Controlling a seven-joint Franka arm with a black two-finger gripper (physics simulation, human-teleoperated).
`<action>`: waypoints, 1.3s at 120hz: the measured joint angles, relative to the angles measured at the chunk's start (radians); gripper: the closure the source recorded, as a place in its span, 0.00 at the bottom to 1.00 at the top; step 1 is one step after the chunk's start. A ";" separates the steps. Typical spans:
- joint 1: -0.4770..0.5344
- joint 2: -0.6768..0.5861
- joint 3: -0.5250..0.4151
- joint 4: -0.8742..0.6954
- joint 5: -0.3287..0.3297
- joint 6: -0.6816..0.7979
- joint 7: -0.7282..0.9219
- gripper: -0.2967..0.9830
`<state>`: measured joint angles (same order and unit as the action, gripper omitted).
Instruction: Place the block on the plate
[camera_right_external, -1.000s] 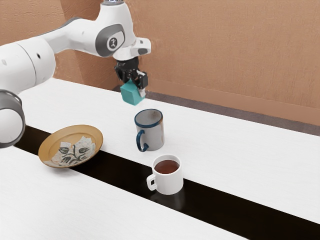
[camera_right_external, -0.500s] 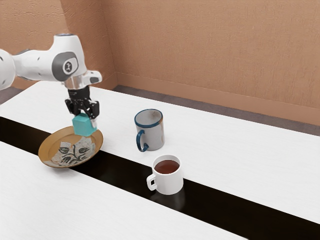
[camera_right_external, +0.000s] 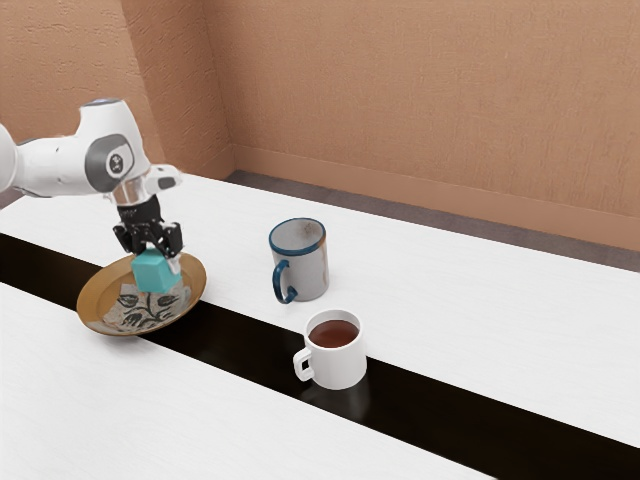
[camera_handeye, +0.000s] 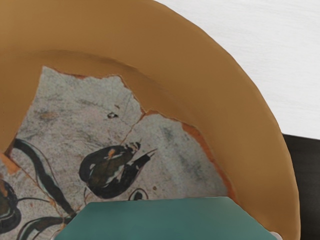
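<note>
Gripper (camera_right_external: 157, 262) has teal block (camera_right_external: 154, 274) pinched above floral plate (camera_right_external: 95, 300), exterior view's left. Prob. best: centre block over plate's flat middle, lower slow & level, release only on contact, then retreat straight up w/o nudging it.

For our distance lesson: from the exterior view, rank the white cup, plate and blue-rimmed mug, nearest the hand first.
1. Plate, beneath the hand.
2. Blue-rimmed mug, toward the exterior view's right.
3. White cup, on the dark strip.
</note>
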<state>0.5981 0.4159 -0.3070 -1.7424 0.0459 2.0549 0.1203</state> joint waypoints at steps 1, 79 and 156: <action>0.001 0.001 0.000 0.000 0.000 0.001 0.001 0.49; 0.001 0.002 -0.009 0.015 -0.029 0.025 0.061 0.27; -0.983 -0.445 0.190 0.112 -0.005 -0.532 -0.026 0.23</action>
<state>-0.3852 -0.0292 -0.1173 -1.6303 0.0404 1.5225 0.0946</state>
